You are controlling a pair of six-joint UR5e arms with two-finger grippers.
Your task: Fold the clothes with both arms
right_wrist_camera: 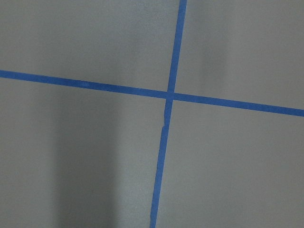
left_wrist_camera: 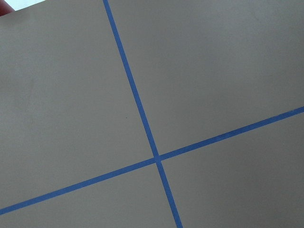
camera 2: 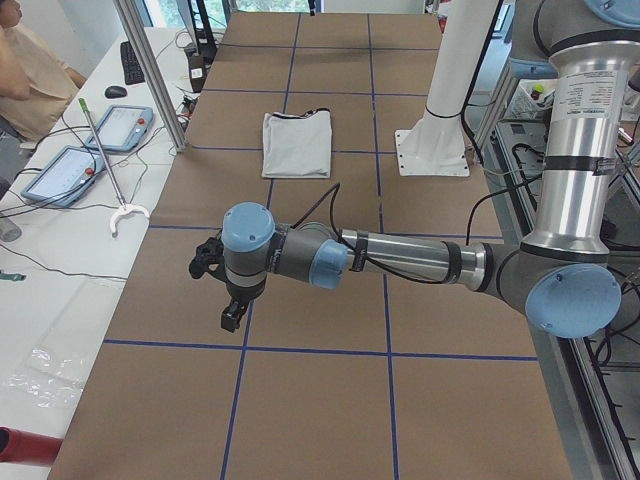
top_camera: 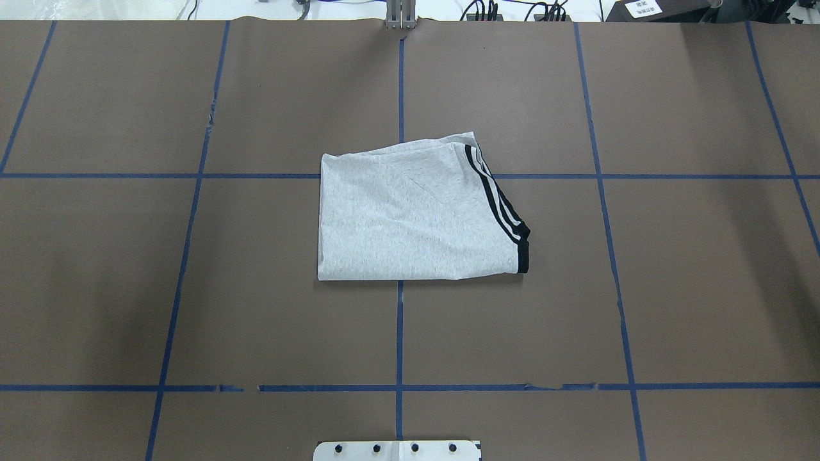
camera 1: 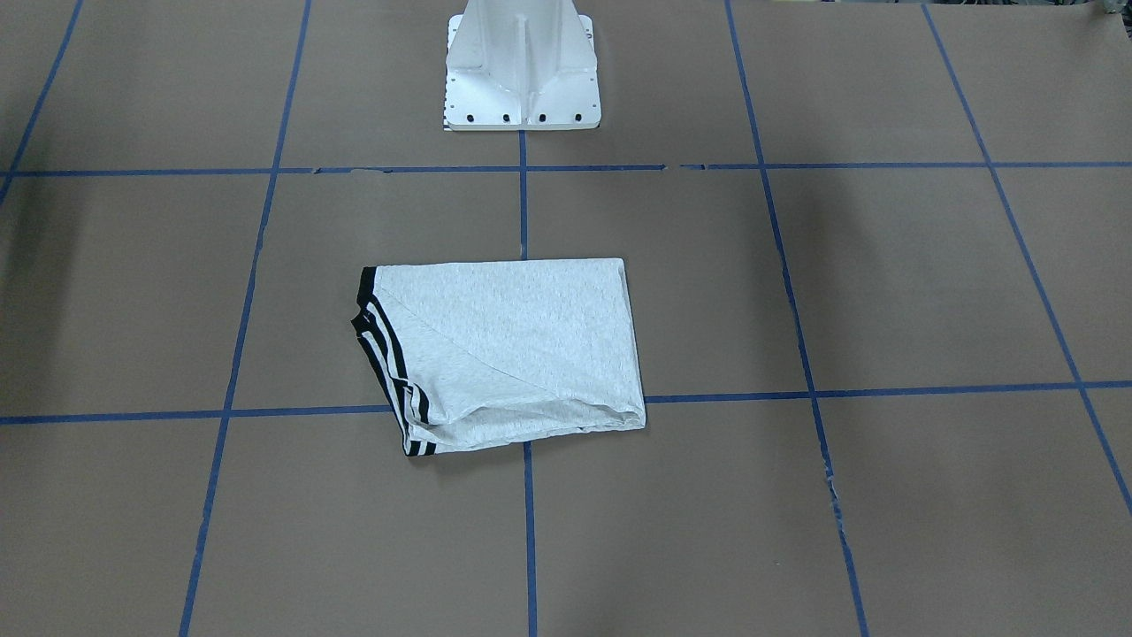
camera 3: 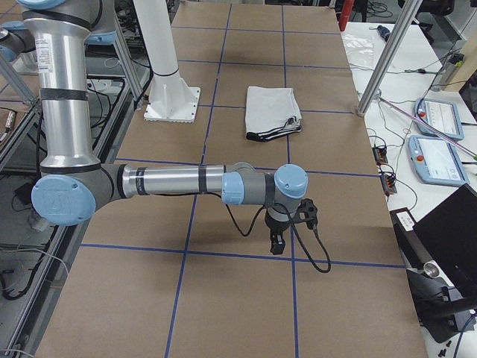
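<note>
Overhead exterior: shirt (top_camera: 410, 218) folded on desk (top_camera: 192, 288).
Folding looks done; left tool (camera 2: 231, 320) and right tool (camera 3: 276, 245) hang clear, open or shut untellable; next, perhaps square the skewed edge.

Grey T-shirt (top_camera: 410, 218) lies folded mid-table; left arm (camera 2: 400, 262) and right arm (camera 3: 171, 181) outstretched.

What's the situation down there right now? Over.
Left gripper and right gripper hang over the table, away from the T-shirt; open or shut unclear. T-shirt lies folded mid-table. No obstruction seen.
</note>
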